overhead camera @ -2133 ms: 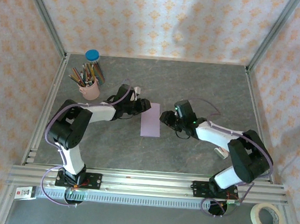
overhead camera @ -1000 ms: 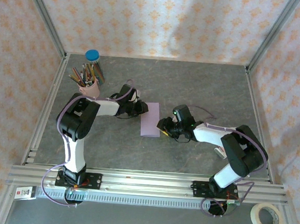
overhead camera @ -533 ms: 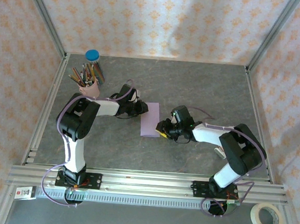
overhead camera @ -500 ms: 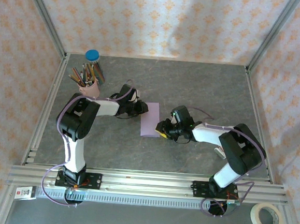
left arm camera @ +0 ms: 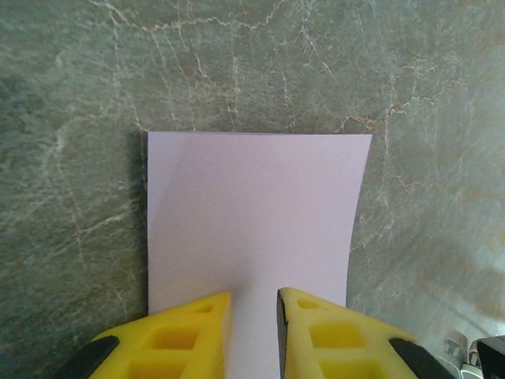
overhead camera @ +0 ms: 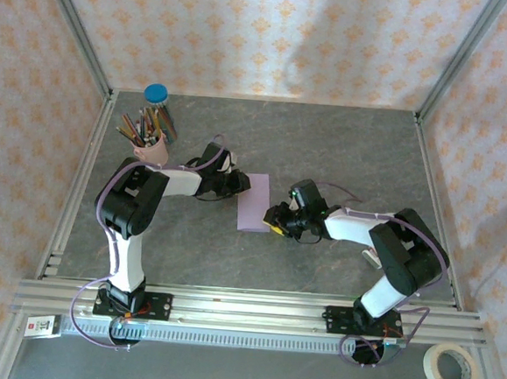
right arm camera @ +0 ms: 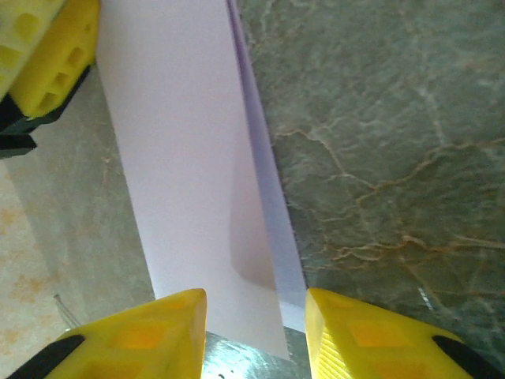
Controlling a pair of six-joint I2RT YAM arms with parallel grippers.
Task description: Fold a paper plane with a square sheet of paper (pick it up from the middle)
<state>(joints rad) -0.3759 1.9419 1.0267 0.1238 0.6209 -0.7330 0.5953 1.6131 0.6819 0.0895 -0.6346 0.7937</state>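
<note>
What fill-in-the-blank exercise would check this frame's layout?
The folded pale lilac paper sheet lies on the grey marbled ____. The coloured pencils stand in a round ____ cup. The left tool and right tool have ____ fingers. Missing: table; pink; yellow.

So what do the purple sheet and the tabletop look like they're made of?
The sheet looks like thin matte paper: it holds a sharp fold and one layer lifts slightly. The tabletop has a dark green stone look with pale veins, matte; it could be a printed laminate or mat.
</note>
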